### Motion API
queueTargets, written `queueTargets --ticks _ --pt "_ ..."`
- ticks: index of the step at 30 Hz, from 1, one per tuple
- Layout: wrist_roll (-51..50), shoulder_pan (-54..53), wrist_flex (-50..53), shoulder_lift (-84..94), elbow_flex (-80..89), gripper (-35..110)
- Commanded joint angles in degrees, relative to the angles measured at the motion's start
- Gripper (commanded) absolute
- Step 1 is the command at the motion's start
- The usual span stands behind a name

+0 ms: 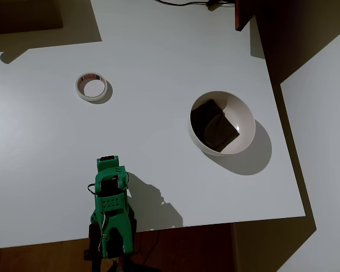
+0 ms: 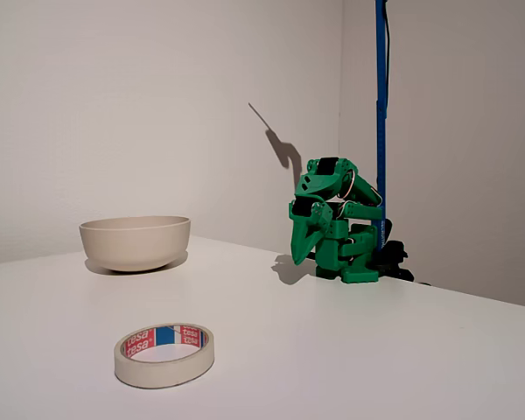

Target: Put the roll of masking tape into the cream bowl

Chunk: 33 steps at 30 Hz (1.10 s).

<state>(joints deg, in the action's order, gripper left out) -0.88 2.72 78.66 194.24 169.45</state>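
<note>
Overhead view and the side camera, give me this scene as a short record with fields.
tape: roll of masking tape lying flat on the white table, apart from everything
bowl: cream bowl upright, a dark square block inside it
arm: green, folded at the table edge
claw: claw pointing down near its base, holding nothing; shut
task state: tape not yet in bowl

Off-white tape roll [image 2: 164,354], cream bowl [image 2: 135,242]

We see a white surface [image 1: 45,170], a dark square block [image 1: 214,124] lying tilted, a blue pole [image 2: 381,114] upright before a plain pale wall [image 2: 114,105].
</note>
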Motion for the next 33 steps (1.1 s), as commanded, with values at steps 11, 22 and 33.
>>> queueTargets --ticks 11,22,33 --pt "-2.29 2.02 0.79 0.00 -2.46 -8" --pt "-3.87 2.11 0.70 0.00 -2.46 -8" --pt "-5.01 1.76 -3.87 -1.32 -4.92 -8"
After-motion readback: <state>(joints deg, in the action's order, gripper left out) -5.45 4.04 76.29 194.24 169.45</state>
